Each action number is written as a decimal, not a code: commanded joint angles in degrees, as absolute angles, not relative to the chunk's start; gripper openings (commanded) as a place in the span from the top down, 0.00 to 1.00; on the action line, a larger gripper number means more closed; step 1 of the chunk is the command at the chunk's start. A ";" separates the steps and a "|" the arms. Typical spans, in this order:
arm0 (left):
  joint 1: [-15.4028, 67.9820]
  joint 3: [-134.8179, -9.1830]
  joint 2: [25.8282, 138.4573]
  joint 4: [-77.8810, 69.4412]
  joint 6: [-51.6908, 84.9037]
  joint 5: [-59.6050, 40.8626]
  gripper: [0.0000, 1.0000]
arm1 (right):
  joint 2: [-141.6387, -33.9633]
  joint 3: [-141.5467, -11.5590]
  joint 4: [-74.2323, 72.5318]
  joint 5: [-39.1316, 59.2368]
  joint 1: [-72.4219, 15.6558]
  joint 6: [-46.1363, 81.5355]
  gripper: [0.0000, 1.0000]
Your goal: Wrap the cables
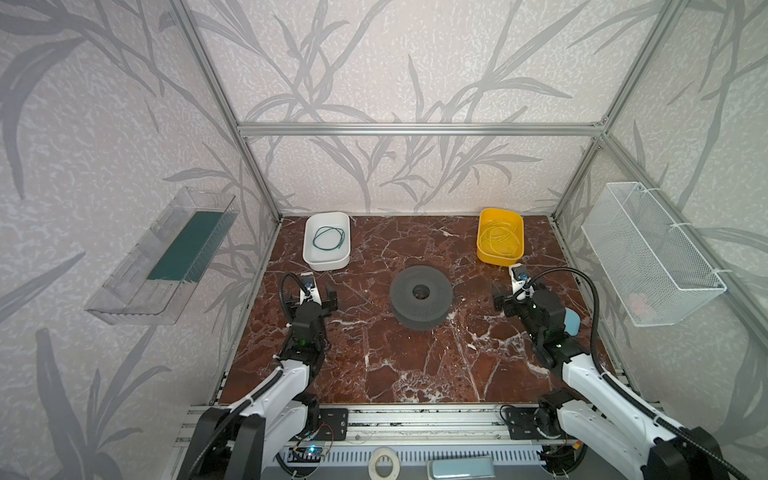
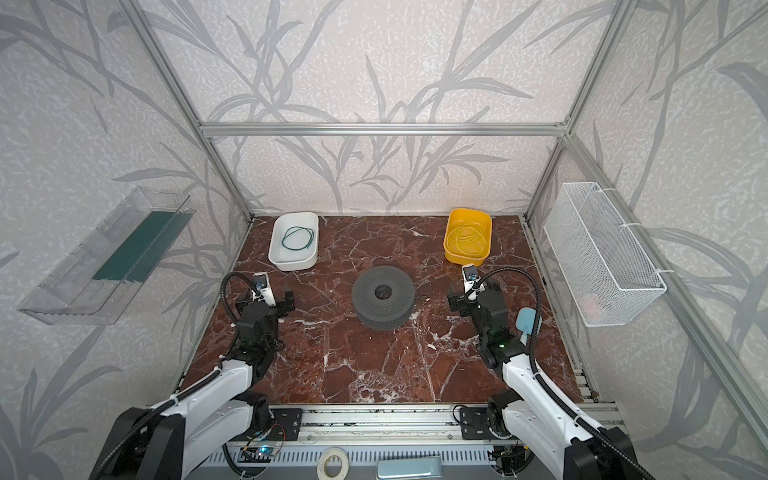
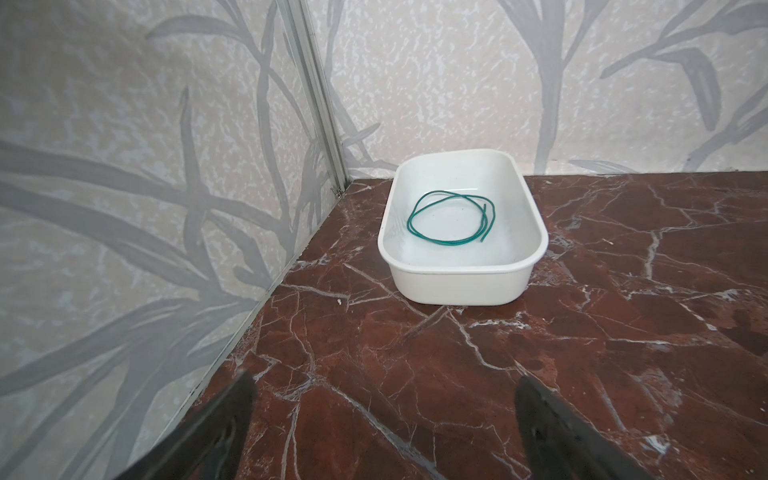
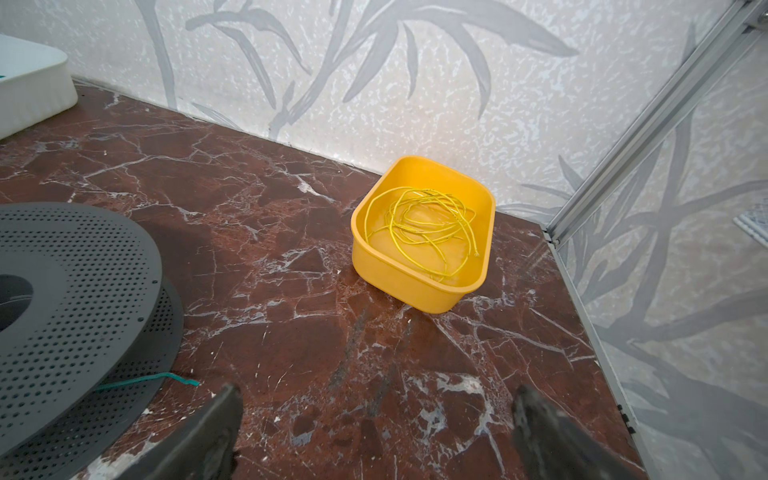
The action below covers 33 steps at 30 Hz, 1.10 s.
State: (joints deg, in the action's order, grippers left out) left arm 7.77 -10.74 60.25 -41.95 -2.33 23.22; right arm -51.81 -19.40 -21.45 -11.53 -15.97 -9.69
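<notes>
Left claw (image 3: 384, 378): fingers spread wide with nothing between them, over bare marble table (image 1: 415, 365), facing the white tub (image 3: 461, 286).
Right claw (image 4: 376, 388): spread wide and empty, just beside the spool (image 4: 83, 270), facing the yellow tub (image 4: 399, 286).
Green cable (image 3: 449, 242): loose round coil lying on the white tub's floor, at the far left of the table.
Yellow cable (image 4: 419, 226): tangled loops inside the yellow tub, far right.
Right wrist view only: a green strand (image 4: 166, 375) pokes out between the spool's two perforated flanges onto the table; the top views do not resolve it.
Left wrist view only: both cut ends of the green coil lie side by side.
Top views only: clear bin (image 1: 137, 270) on the left wall, wire basket (image 1: 648, 253) on the right wall, tape roll (image 1: 384, 463) at the front edge.
Spatula (image 2: 528, 320): blade and handle show in a top view.
Writing: none can be read.
</notes>
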 commanded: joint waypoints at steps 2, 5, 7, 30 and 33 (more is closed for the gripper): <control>5.05 -10.94 68.94 -54.40 0.30 17.03 0.01 | -58.00 -13.77 -38.13 -11.10 -14.39 -10.19 0.01; 3.96 -11.34 76.97 -61.39 0.32 15.49 0.01 | -67.23 -11.73 -50.54 -10.18 -13.55 -10.28 0.01; 3.83 -10.83 82.35 -68.18 -0.42 15.26 0.01 | -73.63 -10.89 -58.87 -10.32 -13.04 -10.25 0.01; 2.72 -19.59 90.41 -59.42 -0.34 14.85 0.01 | -88.55 -23.12 -48.95 -5.98 -6.95 -3.94 0.01; 2.60 -19.84 90.42 -58.85 -0.19 14.53 0.01 | -88.51 -23.20 -48.70 -5.90 -6.94 -4.03 0.01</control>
